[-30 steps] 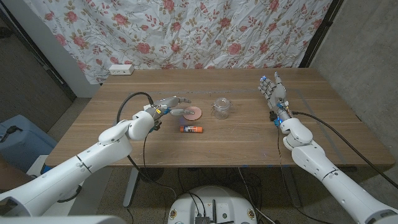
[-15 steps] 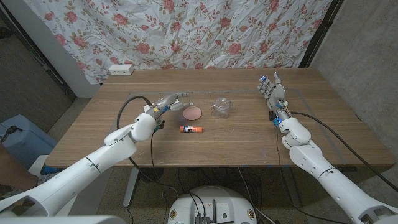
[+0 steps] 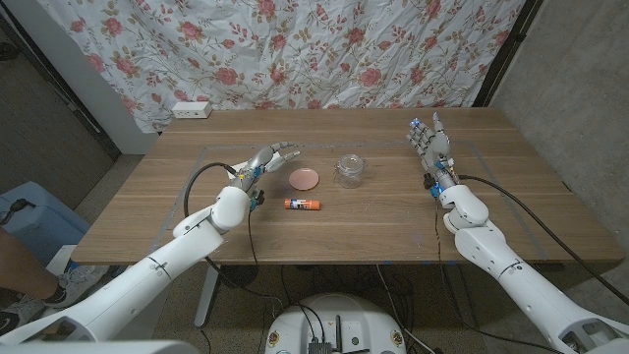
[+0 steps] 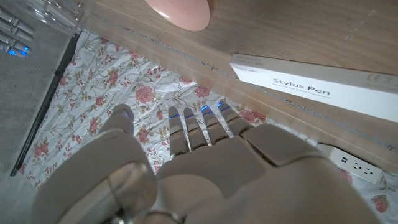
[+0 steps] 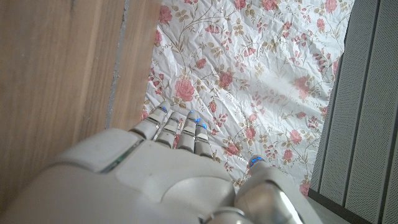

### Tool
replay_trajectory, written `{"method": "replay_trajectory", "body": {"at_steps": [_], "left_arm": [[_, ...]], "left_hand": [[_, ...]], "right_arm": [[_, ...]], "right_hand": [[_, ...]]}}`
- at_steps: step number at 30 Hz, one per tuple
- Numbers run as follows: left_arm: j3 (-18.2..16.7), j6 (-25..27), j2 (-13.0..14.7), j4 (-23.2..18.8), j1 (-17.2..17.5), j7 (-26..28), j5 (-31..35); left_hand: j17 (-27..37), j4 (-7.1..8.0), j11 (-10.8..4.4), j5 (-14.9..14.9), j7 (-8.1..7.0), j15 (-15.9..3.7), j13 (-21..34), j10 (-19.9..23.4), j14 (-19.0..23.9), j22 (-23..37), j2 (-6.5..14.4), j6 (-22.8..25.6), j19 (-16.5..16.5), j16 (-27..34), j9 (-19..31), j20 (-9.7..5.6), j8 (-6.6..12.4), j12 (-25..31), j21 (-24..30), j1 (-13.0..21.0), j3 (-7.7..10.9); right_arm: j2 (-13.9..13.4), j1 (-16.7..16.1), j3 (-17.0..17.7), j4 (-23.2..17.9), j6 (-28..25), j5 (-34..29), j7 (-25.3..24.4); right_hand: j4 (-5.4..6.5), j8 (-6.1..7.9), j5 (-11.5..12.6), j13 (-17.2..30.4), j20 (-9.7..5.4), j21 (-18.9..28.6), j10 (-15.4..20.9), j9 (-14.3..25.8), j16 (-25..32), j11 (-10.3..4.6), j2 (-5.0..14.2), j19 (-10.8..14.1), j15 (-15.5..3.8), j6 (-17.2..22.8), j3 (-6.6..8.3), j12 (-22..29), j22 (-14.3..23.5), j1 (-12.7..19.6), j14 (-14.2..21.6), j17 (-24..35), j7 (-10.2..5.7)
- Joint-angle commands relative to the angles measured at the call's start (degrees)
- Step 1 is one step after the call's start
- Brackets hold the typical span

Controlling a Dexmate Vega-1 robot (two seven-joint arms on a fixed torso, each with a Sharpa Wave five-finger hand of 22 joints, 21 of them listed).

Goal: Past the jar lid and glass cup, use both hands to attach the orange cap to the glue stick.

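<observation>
The glue stick (image 3: 306, 205) lies on its side mid-table, a white body with an orange end pointing toward my left hand. Just behind it sits the pink jar lid (image 3: 305, 178) (image 4: 180, 11), and the glass cup (image 3: 349, 169) stands to the lid's right. My left hand (image 3: 265, 159) (image 4: 186, 162) hovers left of the lid with its fingers spread, holding nothing and clear of the glue stick. My right hand (image 3: 430, 146) (image 5: 168, 168) stands upright at the table's right side, fingers extended and empty, well away from the cup.
A white box (image 3: 192, 109) (image 4: 305, 81) labelled "Stylus Pen" lies beneath my left hand with a power strip (image 4: 356, 163) behind it. A floral curtain (image 3: 314, 49) hangs behind the table. Bare wood (image 3: 373, 221) stretches in front of the glue stick.
My left hand has drawn back to the left, off the jar lid, which now shows in full. The glue stick, cup and right hand have not moved.
</observation>
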Motion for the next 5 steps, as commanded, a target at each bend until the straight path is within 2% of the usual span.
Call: {"method": "replay_trajectory", "body": {"at_steps": [1,5], "left_arm": [[-1.1,-7.4,-5.2,7.1,0.7,4.9,-5.1],[-1.4,-10.0,-6.5,9.2,0.7,5.8,-6.7]], "left_hand": [[0.2,0.33,0.67,0.2,0.46,0.01,0.0,0.1,0.3,0.1,1.6,0.3,1.0,0.2,0.0,-0.15,0.22,0.5,0.4,-0.2,0.90],[0.2,0.71,0.85,0.2,0.71,0.08,0.0,-0.1,0.2,0.1,2.2,0.3,1.0,0.2,0.0,-0.21,0.24,0.4,0.3,-0.8,1.14]], "right_arm": [[0.6,0.3,-0.6,0.0,-1.1,-0.8,-1.6],[0.5,-0.1,-0.8,-0.9,-1.5,-1.1,-2.4]], "right_hand": [[-0.17,0.63,0.3,0.1,0.20,0.2,0.5,0.1,0.5,-0.06,1.45,0.4,-0.15,0.5,0.45,0.4,0.2,0.0,0.6,-0.1,-0.03],[-0.18,0.63,0.3,0.1,0.24,0.2,0.5,0.1,0.5,-0.08,1.48,0.5,-0.17,0.6,0.48,0.4,0.2,0.1,0.7,-0.1,-0.06]]}}
